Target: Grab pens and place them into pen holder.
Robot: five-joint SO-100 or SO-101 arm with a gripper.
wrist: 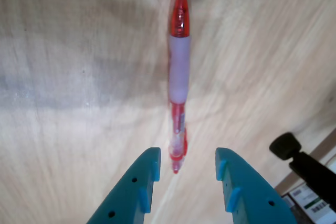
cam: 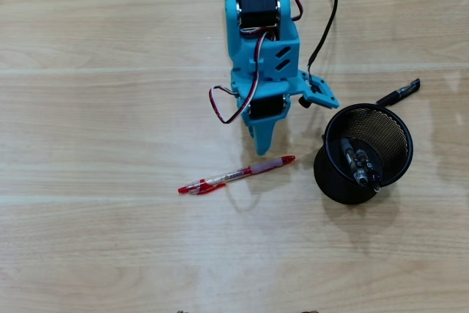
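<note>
Wooden table (cam: 88,240), red-and-clear pen (wrist: 178,72) flat just ahead of the spread, empty pincer (wrist: 186,169).

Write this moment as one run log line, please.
gripper: open, above red pen | pen holder: two pens inside | black pen: on table behind holder

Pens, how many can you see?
4, maybe. The red pen lies on the table in front of the open fingers. A black pen lies behind the pen holder. About two pens stand inside it; more may be hidden.
</note>
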